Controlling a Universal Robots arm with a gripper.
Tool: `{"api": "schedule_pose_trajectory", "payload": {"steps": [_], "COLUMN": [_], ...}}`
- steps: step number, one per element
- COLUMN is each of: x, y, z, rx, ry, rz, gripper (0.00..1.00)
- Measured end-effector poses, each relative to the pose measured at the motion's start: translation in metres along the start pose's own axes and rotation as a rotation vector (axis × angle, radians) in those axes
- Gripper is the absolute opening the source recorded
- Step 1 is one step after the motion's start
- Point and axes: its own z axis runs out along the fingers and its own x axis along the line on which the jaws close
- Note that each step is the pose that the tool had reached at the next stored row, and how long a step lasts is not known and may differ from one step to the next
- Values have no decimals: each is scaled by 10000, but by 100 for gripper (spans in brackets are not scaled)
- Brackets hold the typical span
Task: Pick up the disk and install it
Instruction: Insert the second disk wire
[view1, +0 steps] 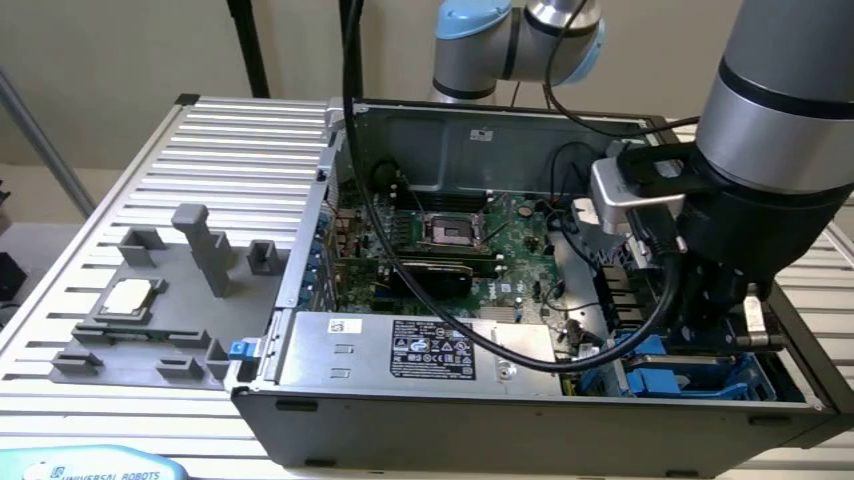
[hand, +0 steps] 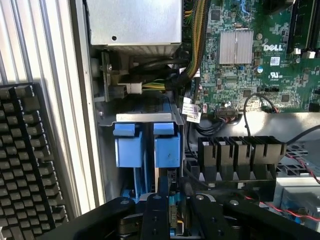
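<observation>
Robot gripper hangs low inside an open computer case, over blue drive carriers; jaws part open.

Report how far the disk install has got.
Done: the arm has brought the tool down inside the computer case, over the blue drive carriers in the bay. In hand: the disk cannot be made out. Left: whether it is seated cannot be confirmed.

Reaching steeply downward at the exterior view's right, silver forearm above black wrist. Claw pointed straight down, black fingers close together, low.
</observation>
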Motion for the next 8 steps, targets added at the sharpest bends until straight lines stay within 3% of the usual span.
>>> {"api": "schedule_pose_trajectory", "payload": {"steps": [3,8], "x": [4,3], "y": [67,68], "z": [-14,-15], "rx": [11,11], "ry": [-1,-2], "rz": [0,-1], "gripper": [25,25]}}
